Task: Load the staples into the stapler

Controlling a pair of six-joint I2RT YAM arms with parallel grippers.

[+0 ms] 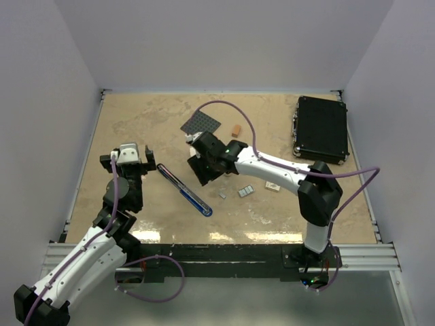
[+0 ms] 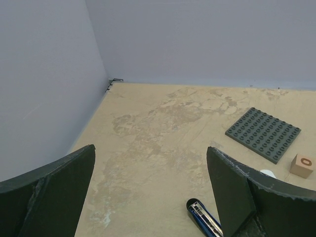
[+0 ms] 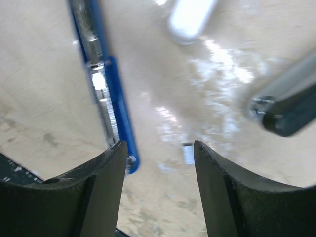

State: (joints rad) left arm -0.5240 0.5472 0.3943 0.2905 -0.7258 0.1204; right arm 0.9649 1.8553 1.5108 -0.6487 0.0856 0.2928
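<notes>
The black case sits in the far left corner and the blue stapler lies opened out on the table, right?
Not quite. The black case sits in the far right corner, as the top external view shows. The blue stapler does lie opened out on the table.

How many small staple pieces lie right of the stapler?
3: tiny grey bit, grey tray, whitish box, in a row by the right arm; others may hide under it.
</notes>
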